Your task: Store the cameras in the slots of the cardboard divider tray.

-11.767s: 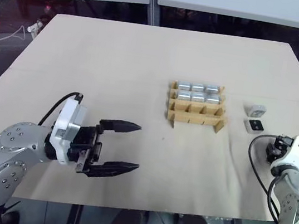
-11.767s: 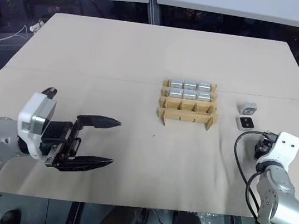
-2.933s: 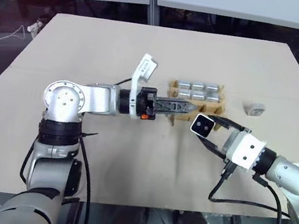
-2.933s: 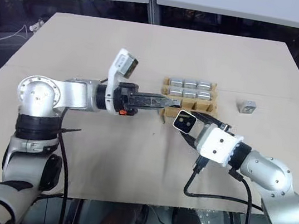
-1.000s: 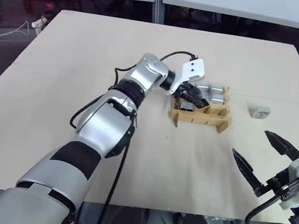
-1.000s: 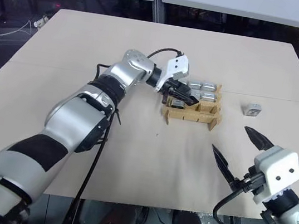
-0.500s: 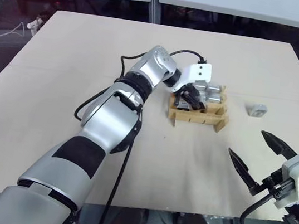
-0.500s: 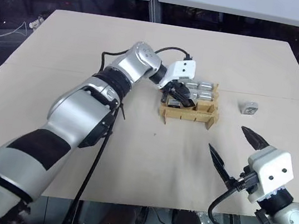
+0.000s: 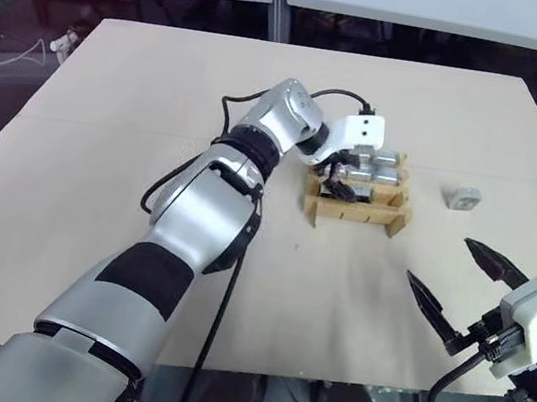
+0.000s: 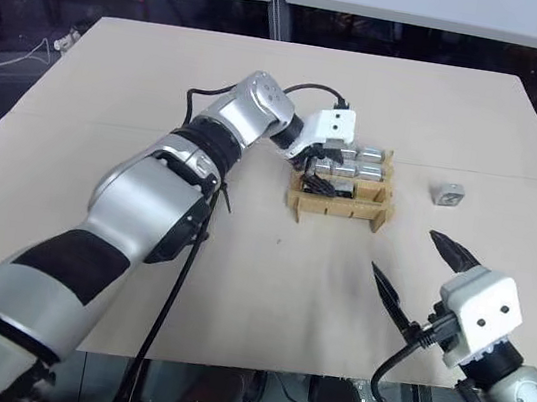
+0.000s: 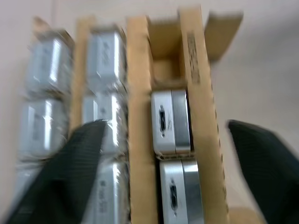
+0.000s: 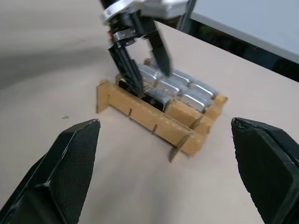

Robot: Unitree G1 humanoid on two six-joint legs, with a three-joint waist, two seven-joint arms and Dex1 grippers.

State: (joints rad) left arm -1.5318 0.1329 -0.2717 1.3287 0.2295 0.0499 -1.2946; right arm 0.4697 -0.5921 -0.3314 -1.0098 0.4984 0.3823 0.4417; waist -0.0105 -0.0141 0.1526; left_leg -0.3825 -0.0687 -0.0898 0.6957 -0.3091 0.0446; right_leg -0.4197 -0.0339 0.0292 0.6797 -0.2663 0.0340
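We see the cardboard divider tray point(image 12: 154, 119) as plain brown card, matt with raw cut edges. The cameras point(image 11: 170, 122) look like brushed silvery metal with a soft sheen, and the table point(image 9: 159, 124) beneath is pale, smooth and matt.

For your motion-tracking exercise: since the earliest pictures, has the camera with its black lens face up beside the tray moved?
Yes. It has left its table spot right of the cardboard divider tray; the other loose camera remains.
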